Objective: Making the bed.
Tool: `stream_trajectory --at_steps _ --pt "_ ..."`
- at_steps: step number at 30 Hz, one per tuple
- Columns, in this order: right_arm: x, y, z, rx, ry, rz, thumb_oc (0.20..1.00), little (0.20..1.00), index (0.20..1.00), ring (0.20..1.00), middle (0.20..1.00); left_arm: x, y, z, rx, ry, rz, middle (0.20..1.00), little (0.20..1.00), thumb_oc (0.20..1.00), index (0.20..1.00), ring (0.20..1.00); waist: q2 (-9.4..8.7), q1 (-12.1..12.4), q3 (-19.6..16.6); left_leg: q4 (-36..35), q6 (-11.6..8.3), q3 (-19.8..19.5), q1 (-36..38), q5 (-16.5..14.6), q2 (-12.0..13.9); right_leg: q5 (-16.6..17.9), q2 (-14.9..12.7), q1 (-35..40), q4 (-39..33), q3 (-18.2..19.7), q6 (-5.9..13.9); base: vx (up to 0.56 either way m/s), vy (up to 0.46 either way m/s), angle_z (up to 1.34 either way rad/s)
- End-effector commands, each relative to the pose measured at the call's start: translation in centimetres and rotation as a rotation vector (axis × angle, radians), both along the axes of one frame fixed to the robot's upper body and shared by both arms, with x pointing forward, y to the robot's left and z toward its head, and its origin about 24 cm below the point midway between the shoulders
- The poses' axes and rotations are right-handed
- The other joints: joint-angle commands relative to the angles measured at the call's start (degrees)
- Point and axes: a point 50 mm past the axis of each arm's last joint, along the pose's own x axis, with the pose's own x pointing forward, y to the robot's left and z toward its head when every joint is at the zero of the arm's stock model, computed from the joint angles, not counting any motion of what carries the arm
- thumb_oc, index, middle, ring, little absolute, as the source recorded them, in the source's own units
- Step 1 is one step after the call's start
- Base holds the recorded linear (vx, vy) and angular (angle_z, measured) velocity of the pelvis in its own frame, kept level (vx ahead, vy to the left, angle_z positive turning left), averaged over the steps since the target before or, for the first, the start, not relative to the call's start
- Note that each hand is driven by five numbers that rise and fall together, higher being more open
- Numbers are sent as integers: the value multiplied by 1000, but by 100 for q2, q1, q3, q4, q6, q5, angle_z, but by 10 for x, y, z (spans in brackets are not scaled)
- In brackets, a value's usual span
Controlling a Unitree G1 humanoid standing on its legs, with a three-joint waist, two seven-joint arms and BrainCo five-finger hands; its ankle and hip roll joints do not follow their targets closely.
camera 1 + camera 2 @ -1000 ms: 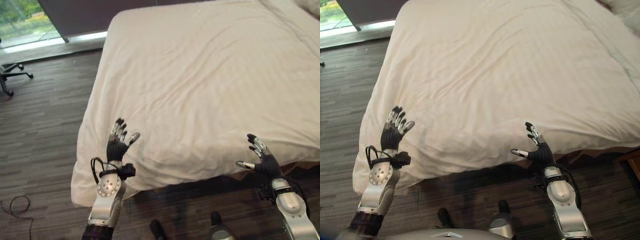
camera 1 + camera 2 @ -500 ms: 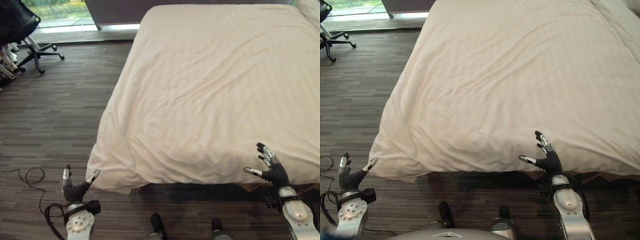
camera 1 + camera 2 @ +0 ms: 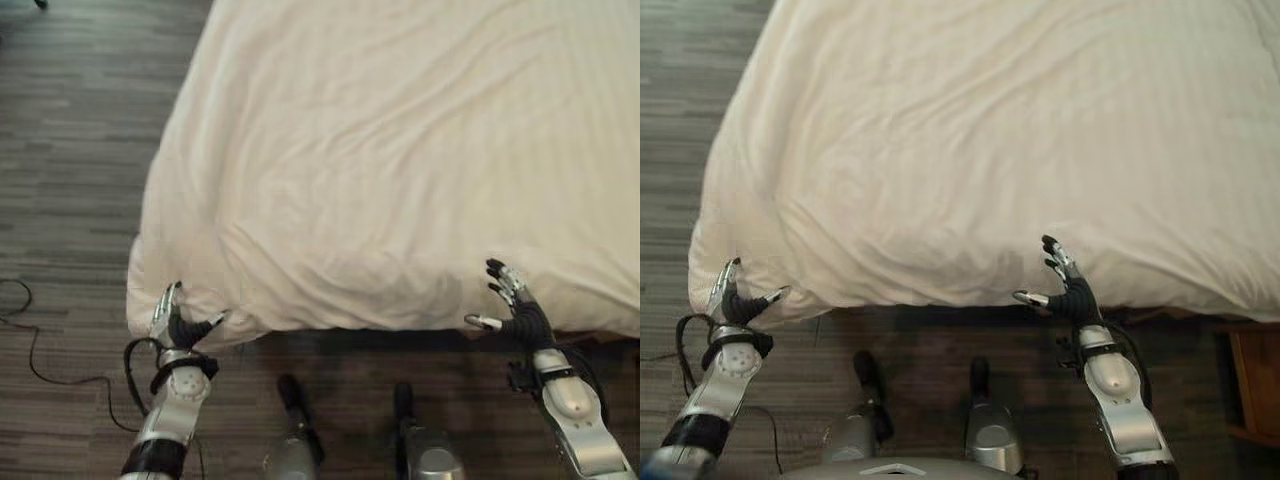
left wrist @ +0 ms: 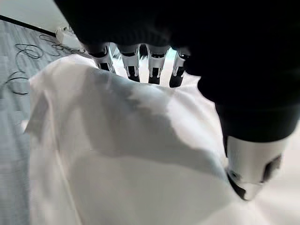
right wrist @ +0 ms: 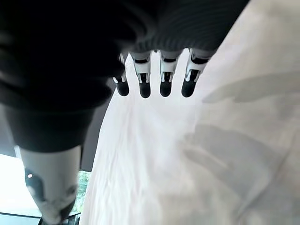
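A cream-white duvet (image 3: 400, 150) covers the bed and hangs over its foot edge and left side, with soft wrinkles. My left hand (image 3: 176, 325) is at the duvet's near left corner (image 4: 70, 108), fingers (image 4: 131, 65) straight and thumb (image 4: 248, 168) apart, with the cloth lying in the gap between them. My right hand (image 3: 517, 314) stands open at the foot edge further right, fingers (image 5: 161, 77) straight and pointing up against the hanging duvet (image 5: 197, 154), thumb spread to the side.
Dark wood-plank floor (image 3: 70, 150) runs along the bed's left side and in front of it. A shadowed gap (image 3: 940, 325) lies under the foot edge. A brown wooden piece (image 3: 1252, 385) stands at the lower right.
The camera has shifted towards the bed's foot. My left hand has come from out over the floor up to the duvet's left corner. The right hand stays open at the foot edge.
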Motion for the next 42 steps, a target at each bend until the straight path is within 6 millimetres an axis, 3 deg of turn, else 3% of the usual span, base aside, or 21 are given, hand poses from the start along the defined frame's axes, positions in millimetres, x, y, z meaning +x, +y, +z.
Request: stream_trajectory --at_steps 1,2,6,11,13,14,18,21,24,25,27,28,29,30,31,33,35,38,39,40,42 --pt "0 -4 24 65 -149 -21 1000 1000 1000 1000 1000 -13 21 -7 11 80 71 404 404 404 404 404 -174 86 -9 189 -135 -52 497 -282 334 365 -141 -508 345 -108 268 0 0 0" --pt "-1 -5 23 65 -146 -24 1000 1000 1000 1000 1000 -17 23 -12 5 110 83 200 200 200 200 200 -166 90 -22 189 -136 -56 501 -281 338 364 -146 -502 343 -116 269 0 0 0" --pt "-3 -11 21 63 -136 -50 1000 1000 1000 1000 1000 -36 26 -31 -46 197 119 200 200 200 200 200 -87 107 -68 188 -130 -71 569 -313 301 336 -188 -428 343 -142 255 10 13 2" --pt "-7 -21 22 41 -131 -79 1000 1000 1000 1000 1000 -60 50 -25 22 241 149 200 200 200 200 200 93 163 -213 180 -123 -63 710 -367 237 294 -238 -263 316 -142 244 38 38 3" --pt "-8 -25 21 32 -127 -91 1000 1000 1000 1000 1000 -65 67 -7 109 223 150 200 200 200 200 200 165 182 -288 171 -117 -71 751 -388 210 275 -248 -211 307 -162 248 52 25 0" --pt "-11 -29 20 21 -116 -104 1000 1000 1000 1000 1000 -65 87 22 228 189 157 200 200 200 200 200 224 213 -348 171 -118 -84 808 -443 188 228 -256 -139 309 -174 259 68 13 1" --pt "-16 -39 16 -3 -91 -133 1000 1000 1000 1000 1000 -66 122 102 564 125 157 200 200 200 200 200 340 264 -534 139 -100 -108 898 -473 136 212 -287 5 274 -215 276 55 2 6" --pt "-19 -44 13 -11 -63 -146 1000 1000 1000 1000 1000 -70 136 139 701 160 154 200 200 200 200 200 408 287 -618 131 -94 -115 977 -517 116 192 -307 97 259 -238 298 54 8 12" --pt "-24 -51 6 -16 -9 -161 1000 1000 1000 1000 1000 -82 148 162 804 347 120 200 200 200 200 200 467 299 -740 122 -87 -95 1074 -557 94 179 -326 209 236 -259 313 43 7 10" --pt "-24 -51 5 -14 -7 -159 1000 1000 1000 1000 1000 -83 149 163 805 351 121 200 200 200 200 200 454 293 -742 122 -87 -93 1083 -561 93 179 -326 219 230 -258 314 58 9 7" --pt "-25 -51 0 -3 28 -160 1000 1000 1000 1000 1000 -99 152 131 665 516 93 200 200 200 200 200 458 285 -823 121 -79 -70 1166 -588 94 163 -331 313 198 -255 308 57 -8 6" --pt "-26 -52 0 -4 29 -160 1000 1000 1000 1000 1000 -99 152 131 664 517 91 200 200 200 200 200 463 286 -822 119 -79 -70 1173 -590 94 162 -330 321 194 -256 309 53 -21 -2" --pt "-25 -49 -2 3 33 -148 1000 1000 1000 1000 1000 -109 151 107 574 576 92 200 200 200 200 200 438 271 -850 119 -78 -55 1201 -593 101 154 -322 349 182 -252 303 0 0 0" --pt "-25 -49 -1 1 34 -149 1000 1000 1000 1000 1000 -108 151 106 571 576 90 200 200 200 200 200 451 275 -849 116 -79 -52 1209 -595 101 154 -322 356 178 -250 303 38 -28 -7" --pt "-23 -45 1 -1 19 -127 1000 1000 1000 1000 1000 -115 147 78 467 575 115 1000 1000 1000 1000 1000 421 259 -858 116 -79 -35 1243 -597 108 148 -307 388 158 -233 290 26 -34 -6" --pt "-22 -43 7 -13 -11 -115 1000 1000 1000 1000 1000 -112 135 55 347 506 115 1000 1000 1000 1000 1000 411 241 -850 118 -83 -20 1266 -592 116 151 -286 388 154 -225 274 24 -40 -7" --pt "-18 -40 13 -42 -50 -118 1000 1000 1000 1000 1000 -91 99 34 101 277 43 1000 1000 1000 1000 1000 399 201 -834 119 -78 8 1287 -578 116 157 -265 380 149 -195 255 10 -32 -2" --pt "-9 -38 18 -86 -73 -130 1000 1000 1000 1000 1000 -67 59 32 -253 -31 -44 1000 1000 1000 1000 1000 407 171 -813 122 -73 9 1338 -611 115 136 -248 389 152 -136 247 2 -6 -1" --pt "-9 -37 19 -87 -75 -129 1000 1000 1000 1000 1000 -67 60 32 -256 -33 -44 1000 1000 1000 1000 1000 411 168 -817 110 -68 11 1314 -572 116 170 -244 361 146 -133 238 33 -3 -11" --pt "1 -31 25 -121 -95 -107 1000 1000 1000 1000 1000 -43 22 40 -727 -433 -103 1000 1000 1000 1000 1000 406 109 -802 116 -52 14 1321 -604 116 150 -232 318 154 -41 233 -4 0 -20" --pt "4 -29 26 -134 -100 -105 1000 1000 1000 1000 1000 -36 10 44 -847 -527 -134 1000 1000 1000 1000 1000 409 90 -793 106 -38 40 1292 -576 110 185 -220 252 153 -1 223 -16 12 -29"
